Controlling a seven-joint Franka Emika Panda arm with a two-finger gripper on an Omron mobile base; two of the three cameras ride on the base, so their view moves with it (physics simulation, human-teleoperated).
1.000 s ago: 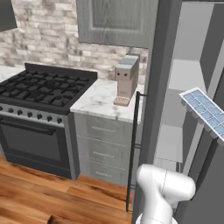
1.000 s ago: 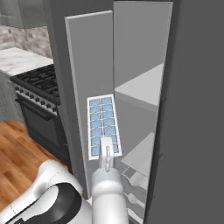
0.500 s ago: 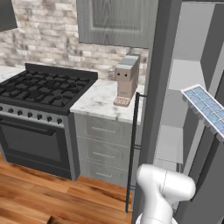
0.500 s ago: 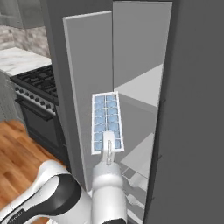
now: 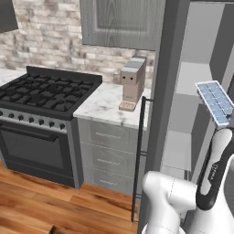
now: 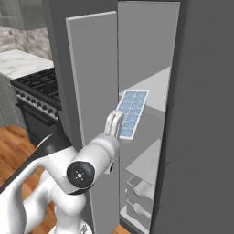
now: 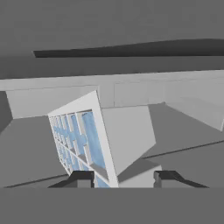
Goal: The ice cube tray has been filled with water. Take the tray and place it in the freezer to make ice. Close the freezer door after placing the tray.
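Right base view: at the centre of the frame, a flat white rectangular ice cube tray (image 6: 131,113) with a grid of pale blue water squares (image 6: 135,103) hangs tilted in the opening of a tall dark grey freezer (image 6: 201,114) with pale grey interior walls and shelves. Its lower end meets the white arm's two-finger pincer (image 6: 114,123), which appears to be gripping it. Just left of the tray stands the open freezer door (image 6: 93,91), a tall plain grey slab. Left base view: the tray (image 5: 215,102) sits at the right edge of the frame, slanting down toward the right, above the white arm; the door's slim black vertical bar handle (image 5: 138,151) runs down the middle. Left of it lie a white marble surface (image 5: 107,107) carrying a tan coffee machine (image 5: 132,82), and a black gas stove (image 5: 41,91). Hand view: the tray (image 7: 81,140) rises from the left dark fingertip (image 7: 83,178) at the bottom of the frame, its right edge in the gap between the two tips, with pale grey freezer shelves behind.
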